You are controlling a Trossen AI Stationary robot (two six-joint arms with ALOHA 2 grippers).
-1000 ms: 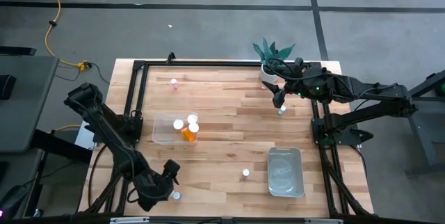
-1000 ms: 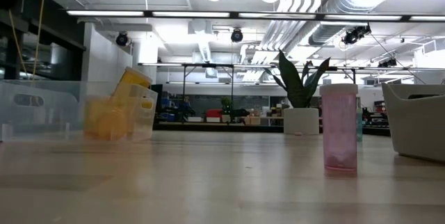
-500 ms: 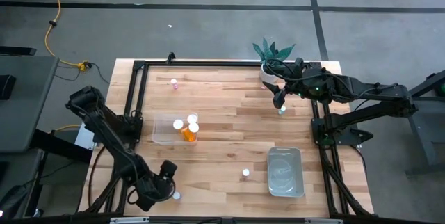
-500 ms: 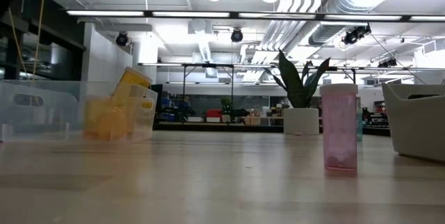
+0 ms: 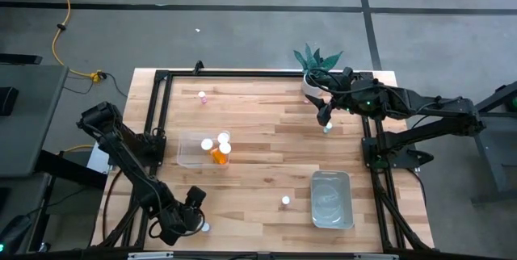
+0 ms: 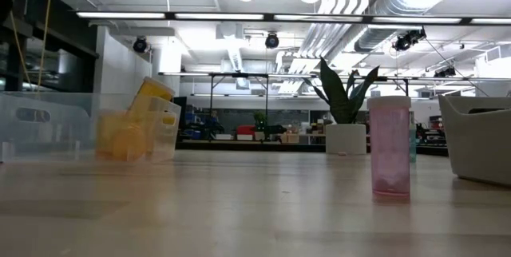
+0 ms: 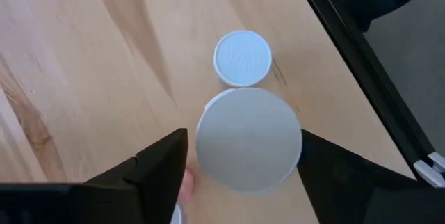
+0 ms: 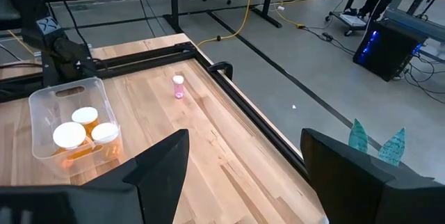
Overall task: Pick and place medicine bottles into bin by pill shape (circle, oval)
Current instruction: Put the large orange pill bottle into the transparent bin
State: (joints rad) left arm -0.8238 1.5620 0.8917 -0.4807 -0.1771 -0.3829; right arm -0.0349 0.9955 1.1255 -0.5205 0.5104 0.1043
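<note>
My left gripper (image 5: 194,205) is at the table's near left corner, open and pointing down. Its fingers stand on either side of a white-capped medicine bottle (image 7: 249,139); I cannot tell whether they touch it. A second bottle (image 7: 242,58) stands upright just beyond it and also shows in the high view (image 5: 204,227). My right gripper (image 5: 325,117) is open and holds nothing. It hangs at the far right, high above another bottle (image 5: 327,128). More bottles stand at the far left (image 5: 202,95) and near the middle (image 5: 285,200).
A clear bin (image 5: 187,152) left of centre holds three white-capped orange bottles (image 5: 220,153). A grey bin (image 5: 332,181) sits at the near right. A potted plant (image 5: 317,60) stands at the far edge. Black frame rails (image 5: 158,123) run along the table's sides.
My left gripper has shifted slightly toward the table's near left corner, over the bottle there. The bottles and bins have stayed in place.
</note>
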